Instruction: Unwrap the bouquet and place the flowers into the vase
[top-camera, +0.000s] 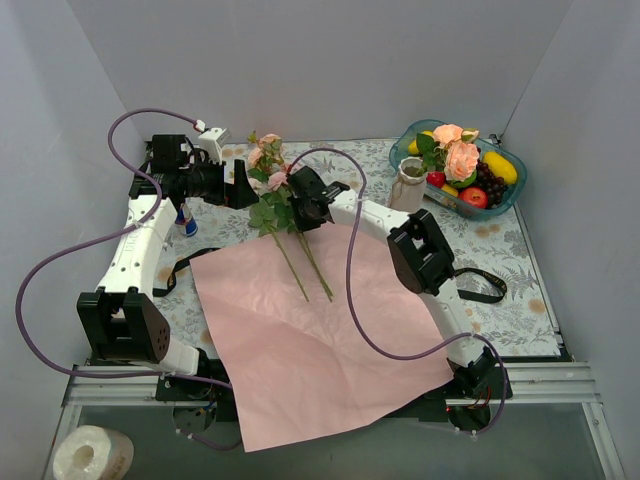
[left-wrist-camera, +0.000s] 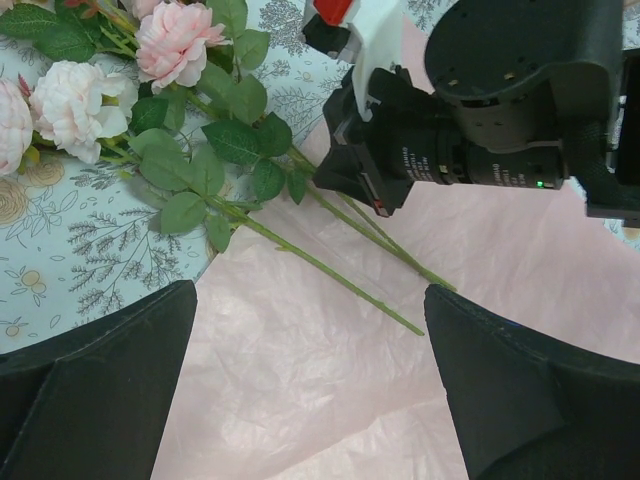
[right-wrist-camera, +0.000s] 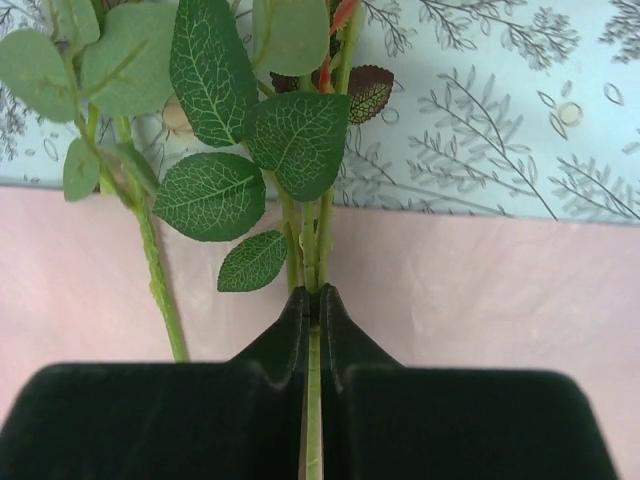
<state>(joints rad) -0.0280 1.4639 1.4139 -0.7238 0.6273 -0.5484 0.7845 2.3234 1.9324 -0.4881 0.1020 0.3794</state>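
Note:
The bouquet is unwrapped: its pink paper lies flat on the table. The flowers, pink and peach roses, lie across the paper's far edge, stems pointing toward me. My right gripper is shut on a green stem just below the leaves, its tips pinching it. A second stem lies free to the left. My left gripper hovers open beside the blooms, and in its own view holds nothing above the paper. The white vase stands upright at the back right.
A teal bowl of fruit, with peach roses resting in it, sits to the right of the vase. Black ribbon lies right of the paper. A drink can stands by the left arm. A white roll lies off the table, front left.

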